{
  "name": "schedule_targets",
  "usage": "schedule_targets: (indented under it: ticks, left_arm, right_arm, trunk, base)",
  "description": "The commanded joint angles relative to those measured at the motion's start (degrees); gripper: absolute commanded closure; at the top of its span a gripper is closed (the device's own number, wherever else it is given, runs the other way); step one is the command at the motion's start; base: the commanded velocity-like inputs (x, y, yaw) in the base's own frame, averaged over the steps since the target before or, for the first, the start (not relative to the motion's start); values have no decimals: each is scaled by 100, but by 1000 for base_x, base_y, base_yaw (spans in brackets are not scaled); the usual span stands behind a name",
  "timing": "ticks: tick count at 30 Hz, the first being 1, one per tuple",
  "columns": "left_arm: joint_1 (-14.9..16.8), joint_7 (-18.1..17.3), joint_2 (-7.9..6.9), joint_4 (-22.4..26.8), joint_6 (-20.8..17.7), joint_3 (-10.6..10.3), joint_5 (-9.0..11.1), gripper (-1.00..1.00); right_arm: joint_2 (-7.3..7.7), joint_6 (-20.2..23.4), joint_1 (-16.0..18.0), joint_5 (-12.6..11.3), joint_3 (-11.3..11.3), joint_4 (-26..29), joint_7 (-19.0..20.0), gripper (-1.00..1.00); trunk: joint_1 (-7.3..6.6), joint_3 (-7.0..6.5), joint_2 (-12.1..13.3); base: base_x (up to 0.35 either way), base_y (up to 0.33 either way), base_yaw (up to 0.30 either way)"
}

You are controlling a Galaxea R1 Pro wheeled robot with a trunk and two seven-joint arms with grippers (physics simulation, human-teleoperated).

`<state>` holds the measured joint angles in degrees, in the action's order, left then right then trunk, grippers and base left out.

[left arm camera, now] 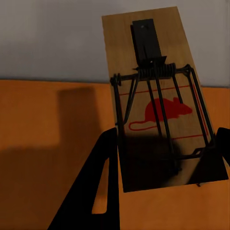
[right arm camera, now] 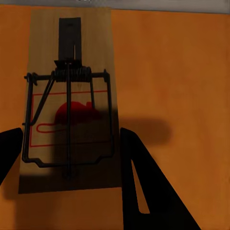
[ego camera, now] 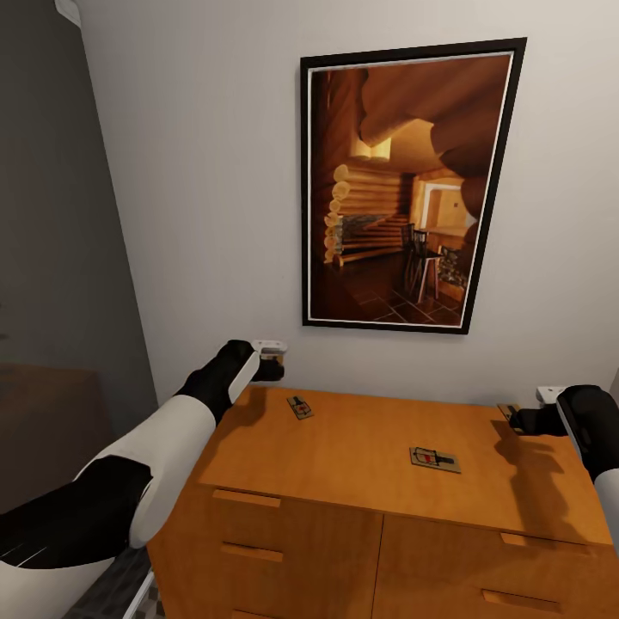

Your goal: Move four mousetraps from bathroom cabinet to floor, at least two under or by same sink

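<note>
The orange-brown cabinet (ego camera: 361,481) stands against the white wall. Two mousetraps lie flat on its top, one near the back left (ego camera: 300,407) and one in the middle (ego camera: 434,459). My left gripper (ego camera: 275,370) hovers over the top's back left corner. In the left wrist view, that gripper (left arm camera: 165,143) is shut on a tilted mousetrap (left arm camera: 153,62), raised off the wood. My right gripper (ego camera: 521,419) is over the top's right end. In the right wrist view, it (right arm camera: 71,139) is shut on another mousetrap (right arm camera: 72,48), which also shows at its tip (ego camera: 509,412).
A large framed picture (ego camera: 404,185) hangs on the wall above the cabinet. A dark grey wall (ego camera: 52,215) runs along the left. Drawer fronts with slab pulls (ego camera: 248,499) face me. A strip of floor (ego camera: 142,593) shows at the cabinet's lower left.
</note>
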<state>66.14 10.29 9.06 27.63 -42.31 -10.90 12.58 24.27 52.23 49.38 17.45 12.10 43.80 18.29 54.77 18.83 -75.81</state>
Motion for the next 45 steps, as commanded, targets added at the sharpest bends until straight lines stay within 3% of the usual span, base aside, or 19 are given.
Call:
schedule_targets:
  ticks: [1, 31, 45]
  left_arm:
    - [4, 44, -4, 5, -20, -35, 52, 100]
    - [4, 90, -7, -109, 26, -35, 72, 100]
    - [4, 79, -10, -111, 10, -35, 69, 100]
  right_arm:
    - [-2, 18, 4, 49, 12, 6, 35, 100]
    - [-10, 16, 4, 54, 3, 6, 35, 100]
    - [-10, 15, 2, 55, 7, 12, 35, 100]
  trunk:
    - [0, 8, -5]
    - [0, 8, -5]
    - [0, 8, -5]
  base:
    - [0, 0, 0]
    - [-1, 0, 0]
    - [-284, 0, 0]
